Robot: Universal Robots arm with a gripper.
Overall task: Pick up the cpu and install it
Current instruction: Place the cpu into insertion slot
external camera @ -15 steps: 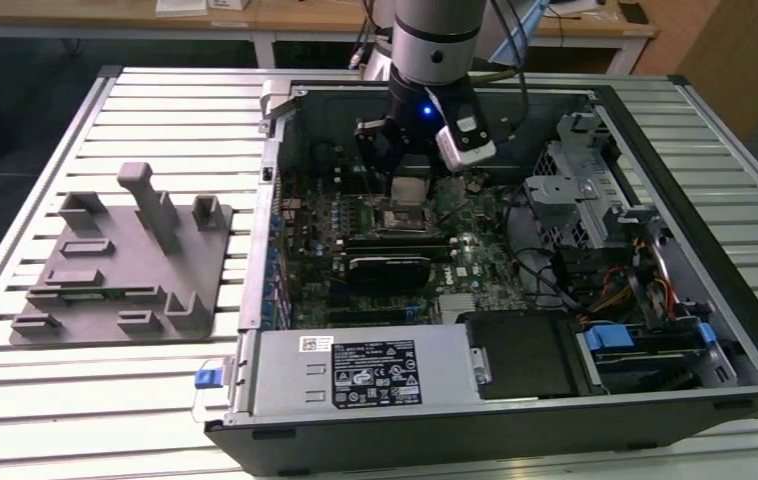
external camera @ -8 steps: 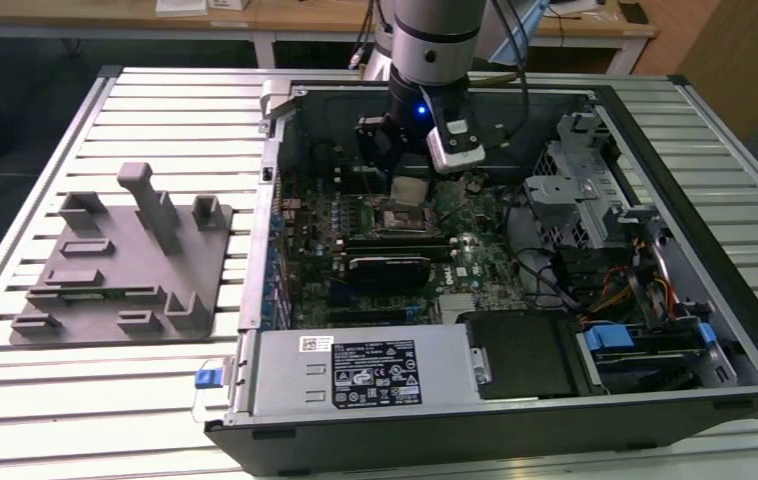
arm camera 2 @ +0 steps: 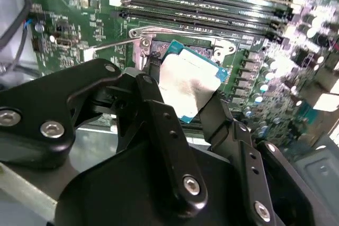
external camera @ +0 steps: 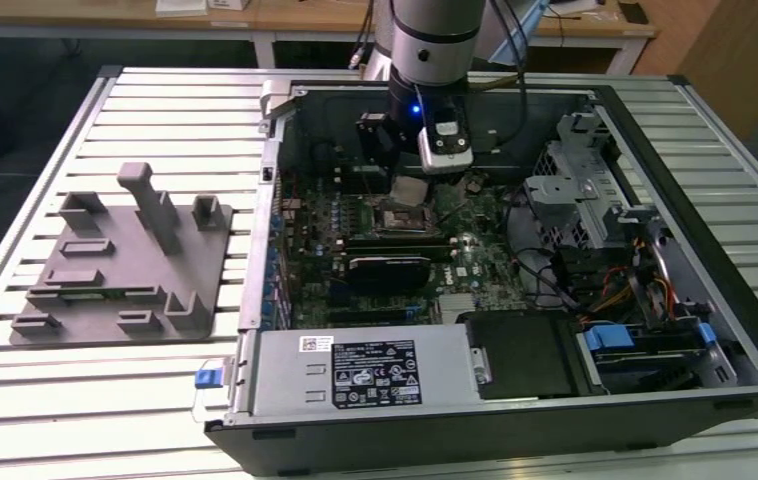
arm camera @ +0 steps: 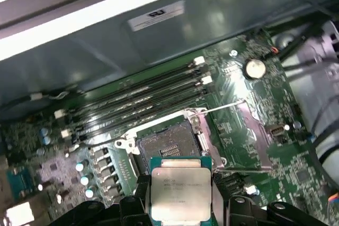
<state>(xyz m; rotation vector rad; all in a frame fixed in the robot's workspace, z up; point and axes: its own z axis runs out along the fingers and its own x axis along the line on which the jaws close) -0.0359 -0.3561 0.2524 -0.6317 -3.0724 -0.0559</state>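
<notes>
Silvery metal-topped cpu sits clamped by its edges between the black fingers of the gripper, tilted just above the open, empty socket on the green motherboard. The pick-up looks done, while seating is not. The socket's retaining frame lies swung open

The black gripper has the silvery-grey flat square cpu pinched by two opposite edges, close by the open black square socket on the green motherboard.
</notes>
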